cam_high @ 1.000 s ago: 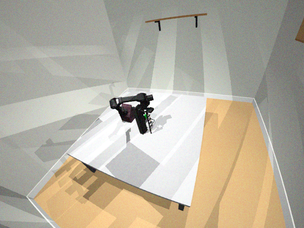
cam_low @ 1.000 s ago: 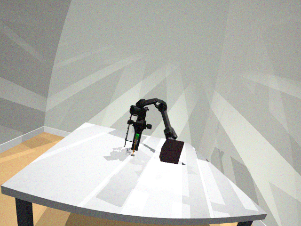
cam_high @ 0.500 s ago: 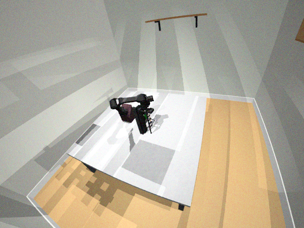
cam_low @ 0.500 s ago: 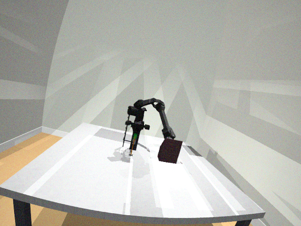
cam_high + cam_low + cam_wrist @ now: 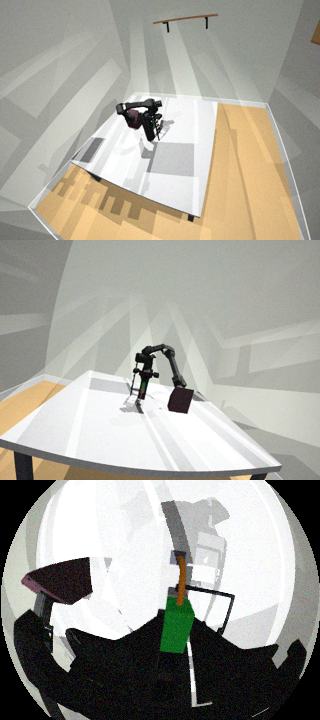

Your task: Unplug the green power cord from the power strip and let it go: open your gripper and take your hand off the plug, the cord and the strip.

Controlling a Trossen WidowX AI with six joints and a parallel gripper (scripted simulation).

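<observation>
My gripper (image 5: 150, 138) (image 5: 141, 397) (image 5: 177, 619) points down over the table and is shut on the green plug. The green plug (image 5: 143, 384) (image 5: 176, 630) is a block between the two black fingers, with a small grey part at its far end; in the top view a bit of green shows beside the finger. An orange cord (image 5: 141, 395) (image 5: 182, 572) runs from it to a small dark grey block (image 5: 138, 403) (image 5: 177, 557) low near the table. I cannot make out the power strip for certain, nor whether the plug is seated; the fingers hide part of that area.
A thin black rod frame (image 5: 132, 381) (image 5: 233, 598) stands close beside the fingers. A dark maroon box (image 5: 133, 119) (image 5: 180, 400) (image 5: 72, 580) is at the arm's base. The white table (image 5: 178, 186) (image 5: 108, 444) bears strong shadows. A wooden rail (image 5: 186, 18) hangs on the wall.
</observation>
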